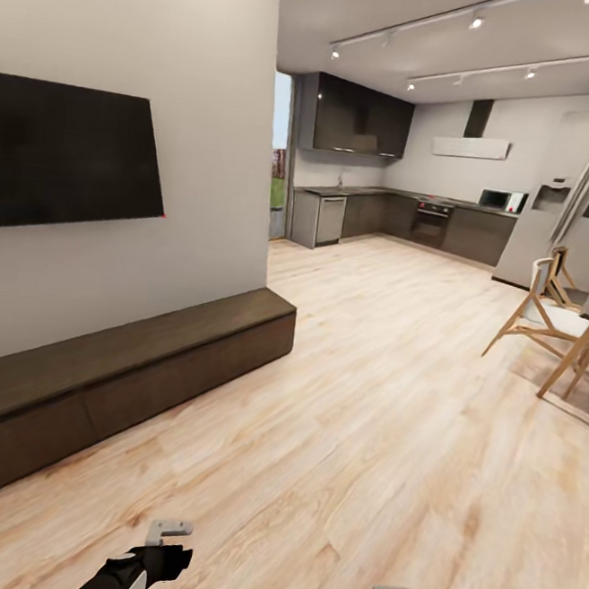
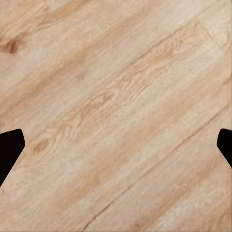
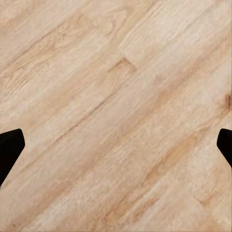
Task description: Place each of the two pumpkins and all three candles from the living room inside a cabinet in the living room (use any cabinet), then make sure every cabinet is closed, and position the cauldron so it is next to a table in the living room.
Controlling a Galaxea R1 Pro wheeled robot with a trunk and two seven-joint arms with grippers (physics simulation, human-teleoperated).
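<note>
Both grippers hang low with nothing held, left gripper (image 2: 116,147) and right gripper (image 3: 116,147) each spread wide over bare wood floor (image 1: 379,447), likely tucked for driving, while the closed cabinet (image 1: 124,377) lies along the left wall under a television (image 1: 65,151).
</note>
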